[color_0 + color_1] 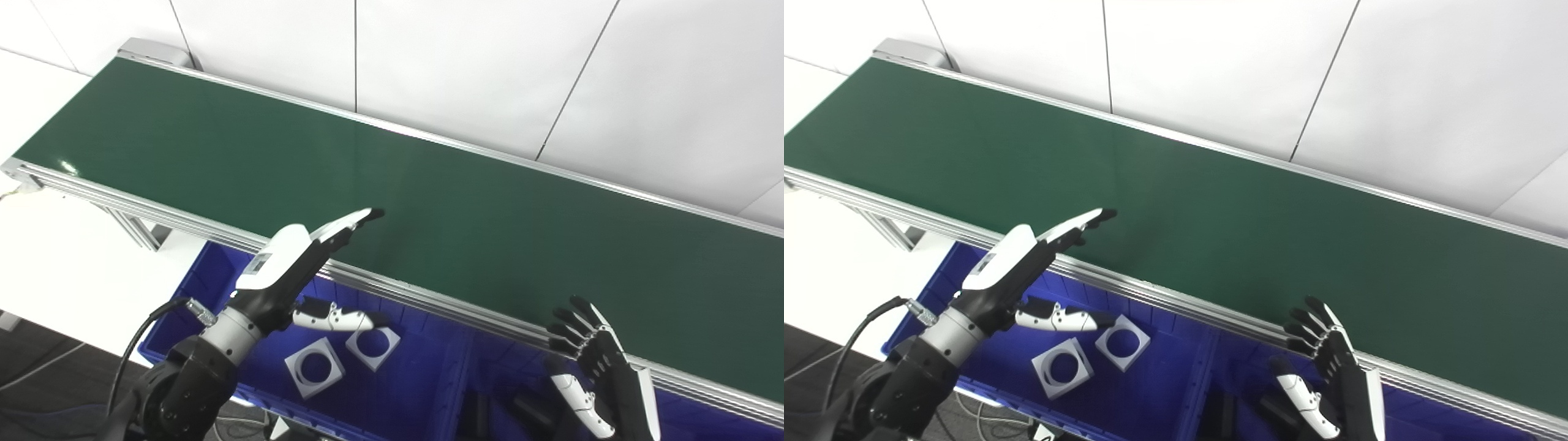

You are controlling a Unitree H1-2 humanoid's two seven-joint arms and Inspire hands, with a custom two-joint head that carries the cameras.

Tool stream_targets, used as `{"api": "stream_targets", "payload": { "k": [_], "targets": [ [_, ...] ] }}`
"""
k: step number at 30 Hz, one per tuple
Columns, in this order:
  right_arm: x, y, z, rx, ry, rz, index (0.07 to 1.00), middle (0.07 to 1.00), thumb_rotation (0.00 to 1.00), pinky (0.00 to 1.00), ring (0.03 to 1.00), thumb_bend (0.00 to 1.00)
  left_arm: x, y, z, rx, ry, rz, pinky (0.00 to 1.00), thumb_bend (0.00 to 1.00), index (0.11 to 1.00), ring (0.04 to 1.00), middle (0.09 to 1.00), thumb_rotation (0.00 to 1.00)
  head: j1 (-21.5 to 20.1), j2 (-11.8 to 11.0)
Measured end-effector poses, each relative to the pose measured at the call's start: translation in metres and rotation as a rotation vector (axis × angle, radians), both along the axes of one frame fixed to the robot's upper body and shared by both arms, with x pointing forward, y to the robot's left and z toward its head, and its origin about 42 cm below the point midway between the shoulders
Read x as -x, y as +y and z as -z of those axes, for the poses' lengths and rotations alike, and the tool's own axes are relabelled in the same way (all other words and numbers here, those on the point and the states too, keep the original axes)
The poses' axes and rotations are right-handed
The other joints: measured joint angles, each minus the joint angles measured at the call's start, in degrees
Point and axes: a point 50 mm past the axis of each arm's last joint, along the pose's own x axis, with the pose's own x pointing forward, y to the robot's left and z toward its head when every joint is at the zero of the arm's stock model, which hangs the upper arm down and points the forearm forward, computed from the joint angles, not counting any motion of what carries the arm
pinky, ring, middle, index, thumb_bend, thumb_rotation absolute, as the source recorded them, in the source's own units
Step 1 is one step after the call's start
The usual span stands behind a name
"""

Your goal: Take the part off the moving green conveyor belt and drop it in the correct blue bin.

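The green conveyor belt [429,202] runs from upper left to lower right and I see no part on it. My left hand [294,263] is open and empty, raised over the belt's near rail above the left blue bin [184,294]. Two grey square parts with round holes [314,367] [373,346] lie in that bin. My right hand [594,367] is open and empty, fingers spread, just below the belt's near rail over the right blue bin [508,380].
A silver rail [429,300] edges the belt's near side. White wall panels [490,73] stand behind the belt. Dark parts lie dimly in the right bin [1274,407]. A white tabletop lies at the left.
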Motion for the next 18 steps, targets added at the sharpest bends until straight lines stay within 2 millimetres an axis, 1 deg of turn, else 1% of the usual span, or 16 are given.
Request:
{"api": "stream_targets", "payload": {
  "k": [1, 3, 5, 7, 9, 11, 12, 13, 14, 16, 18],
  "targets": [
    [0.000, 0.000, 0.001, -0.001, 0.002, -0.001, 0.873, 0.795, 0.50, 0.68, 0.741, 0.63, -0.002, -0.004, -0.001, 0.048, 0.001, 0.020, 0.81, 0.73, 0.887, 0.887, 0.906, 0.73, 0.0, 0.0],
    [0.001, 0.001, 0.003, -0.002, 0.008, -0.002, 0.876, 0.799, 0.50, 0.68, 0.746, 0.64, -0.005, -0.012, -0.002, 0.116, -0.001, 0.051, 0.81, 0.78, 0.881, 0.882, 0.902, 0.79, -1.1, -0.4],
    [0.003, 0.003, 0.004, -0.005, 0.014, -0.001, 0.878, 0.801, 0.50, 0.68, 0.749, 0.64, -0.009, -0.020, 0.000, 0.171, 0.002, 0.099, 0.81, 0.78, 0.880, 0.881, 0.902, 0.80, -1.7, -0.6],
    [0.004, 0.005, 0.004, -0.009, 0.015, -0.003, 0.880, 0.802, 0.51, 0.69, 0.750, 0.64, -0.010, -0.025, 0.003, 0.197, 0.018, 0.130, 0.83, 0.72, 0.879, 0.887, 0.901, 0.80, -2.5, -0.9],
    [0.006, 0.006, 0.005, -0.005, 0.018, -0.002, 0.879, 0.801, 0.52, 0.69, 0.750, 0.65, -0.012, -0.028, 0.007, 0.224, 0.030, 0.152, 0.84, 0.71, 0.876, 0.886, 0.897, 0.79, -3.4, -1.4],
    [0.008, 0.007, 0.006, 0.006, 0.022, -0.003, 0.879, 0.802, 0.52, 0.69, 0.750, 0.66, -0.014, -0.031, 0.014, 0.259, 0.045, 0.171, 0.82, 0.71, 0.871, 0.877, 0.891, 0.78, -5.2, -2.3],
    [0.009, 0.007, 0.007, 0.008, 0.025, -0.003, 0.880, 0.803, 0.51, 0.69, 0.752, 0.65, -0.014, -0.033, 0.018, 0.285, 0.059, 0.179, 0.81, 0.74, 0.863, 0.873, 0.884, 0.78, -5.6, -2.5],
    [0.010, 0.008, 0.007, 0.008, 0.027, -0.003, 0.880, 0.803, 0.51, 0.69, 0.753, 0.65, -0.015, -0.037, 0.024, 0.322, 0.071, 0.192, 0.81, 0.74, 0.862, 0.872, 0.882, 0.78, -5.6, -2.5],
    [0.011, 0.008, 0.007, 0.006, 0.027, -0.003, 0.881, 0.803, 0.51, 0.69, 0.752, 0.65, -0.016, -0.040, 0.030, 0.355, 0.093, 0.199, 0.80, 0.77, 0.853, 0.865, 0.873, 0.79, -7.4, -3.0],
    [0.012, 0.010, 0.007, 0.002, 0.020, -0.006, 0.881, 0.804, 0.50, 0.69, 0.754, 0.66, -0.019, -0.045, 0.043, 0.425, 0.140, 0.206, 0.80, 0.79, 0.841, 0.858, 0.859, 0.78, -8.2, -3.2],
    [0.013, 0.012, 0.007, 0.000, 0.015, -0.010, 0.882, 0.806, 0.50, 0.69, 0.756, 0.66, -0.022, -0.050, 0.056, 0.505, 0.189, 0.215, 0.80, 0.82, 0.842, 0.848, 0.849, 0.79, -10.7, -3.5]
  ]
}}
